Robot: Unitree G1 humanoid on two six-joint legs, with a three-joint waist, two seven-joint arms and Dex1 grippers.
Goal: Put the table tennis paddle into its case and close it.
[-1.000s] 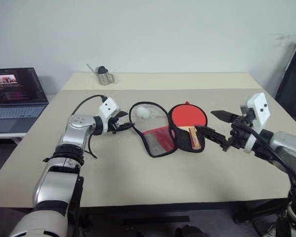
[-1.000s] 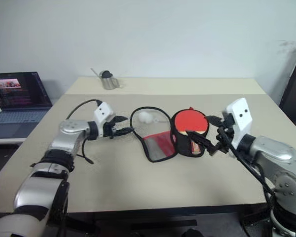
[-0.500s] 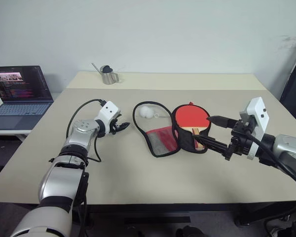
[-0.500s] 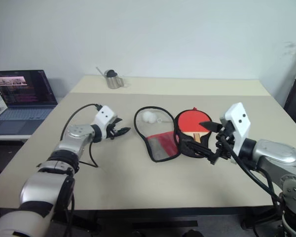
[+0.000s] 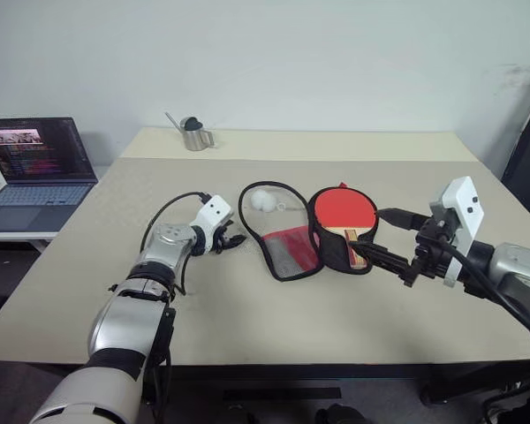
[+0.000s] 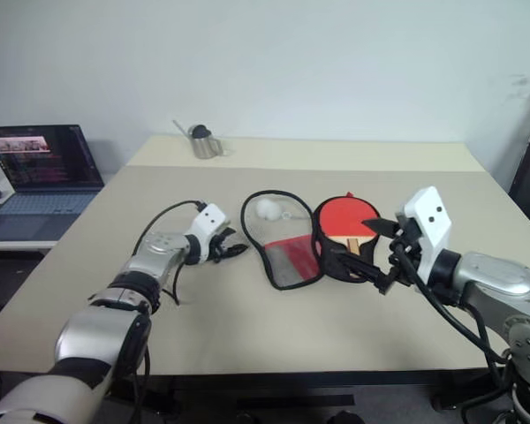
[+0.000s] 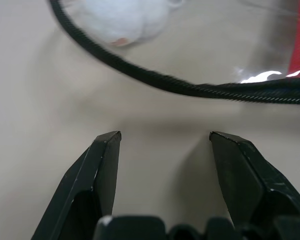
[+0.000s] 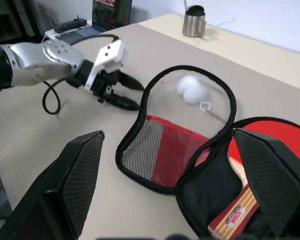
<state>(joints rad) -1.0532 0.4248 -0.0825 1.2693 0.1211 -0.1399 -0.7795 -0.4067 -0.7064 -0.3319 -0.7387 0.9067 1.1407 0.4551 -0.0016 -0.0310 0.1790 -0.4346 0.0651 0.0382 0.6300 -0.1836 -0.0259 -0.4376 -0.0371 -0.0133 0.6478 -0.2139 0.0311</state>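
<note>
Right now I see the case (image 5: 287,234) lying unzipped and spread flat in the middle of the desk (image 5: 247,327); its left flap shows the red panel and black mesh pocket, ringed by the black zip edging; the table tennis paddle (image 5: 343,215) sits in the right half, red face up, its striped wooden handle pointing toward me; the flap is not folded over it.

My left gripper (image 5: 232,240) hovers low over the desk just beside the left edge of the case, fingers (image 7: 102,165) spread with bare desk between them and the zip edging just past the tips; they hold nothing; two white table tennis balls lie inside the loop of the open flap, with a small ring beside them.

My right gripper (image 5: 380,234) hangs to the right of the case, near the paddle's handle but apart from it, fingers (image 8: 85,175) spread wide and empty.

At the far end of the desk stands a metal cup (image 5: 190,134); a laptop (image 5: 31,168) sits open on a separate surface to the left.
</note>
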